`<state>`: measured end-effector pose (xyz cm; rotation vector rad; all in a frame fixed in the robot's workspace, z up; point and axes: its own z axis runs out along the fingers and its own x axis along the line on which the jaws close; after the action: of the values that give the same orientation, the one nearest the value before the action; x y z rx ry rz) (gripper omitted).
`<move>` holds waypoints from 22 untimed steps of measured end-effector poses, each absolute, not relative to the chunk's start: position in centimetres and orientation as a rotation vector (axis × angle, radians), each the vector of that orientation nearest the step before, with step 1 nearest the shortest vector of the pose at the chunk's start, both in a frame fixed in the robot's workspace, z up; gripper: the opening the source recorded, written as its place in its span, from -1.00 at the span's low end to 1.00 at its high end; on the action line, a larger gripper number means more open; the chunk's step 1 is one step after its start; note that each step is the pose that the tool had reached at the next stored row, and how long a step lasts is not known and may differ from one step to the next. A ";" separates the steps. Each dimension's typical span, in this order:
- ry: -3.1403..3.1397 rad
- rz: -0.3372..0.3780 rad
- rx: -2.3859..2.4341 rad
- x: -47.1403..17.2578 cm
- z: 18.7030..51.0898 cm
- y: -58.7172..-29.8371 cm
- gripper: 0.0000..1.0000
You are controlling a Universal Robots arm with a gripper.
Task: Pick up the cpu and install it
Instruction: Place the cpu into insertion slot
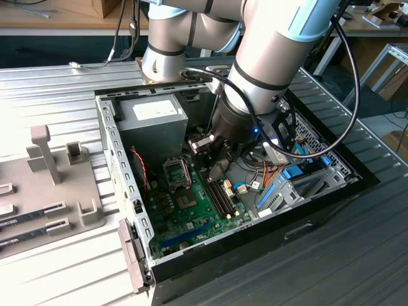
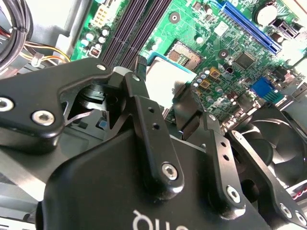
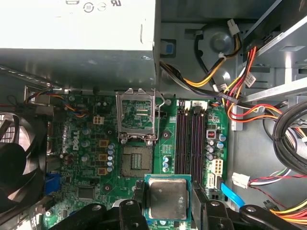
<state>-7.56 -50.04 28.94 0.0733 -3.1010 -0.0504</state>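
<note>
Item: cpu, pinched edge to edge in the jaws of the gripper, over the motherboard. Socket empty, latch frame lifted, at nine o'clock of the gripper in the exterior view. Pickup done; seating not yet done.

Item: cpu. Small flat square chip, green circuit-board rim, dull silver-grey metal lid up. State: clamped by two opposite edges in my tool, held flat. Location: over the motherboard, near its open socket, not seated.
</note>
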 end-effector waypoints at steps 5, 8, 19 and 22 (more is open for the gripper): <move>-3.101 -0.050 0.073 -7.6 28.8 -50.0 -0.05; -3.101 -0.050 0.073 -7.7 28.8 -50.0 -0.05; -3.101 -0.050 0.073 -7.8 28.7 -50.0 -0.05; -3.101 -0.050 0.073 -7.9 28.6 -50.0 -0.05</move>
<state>-7.87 -50.04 28.64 0.0733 -3.1010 -0.0504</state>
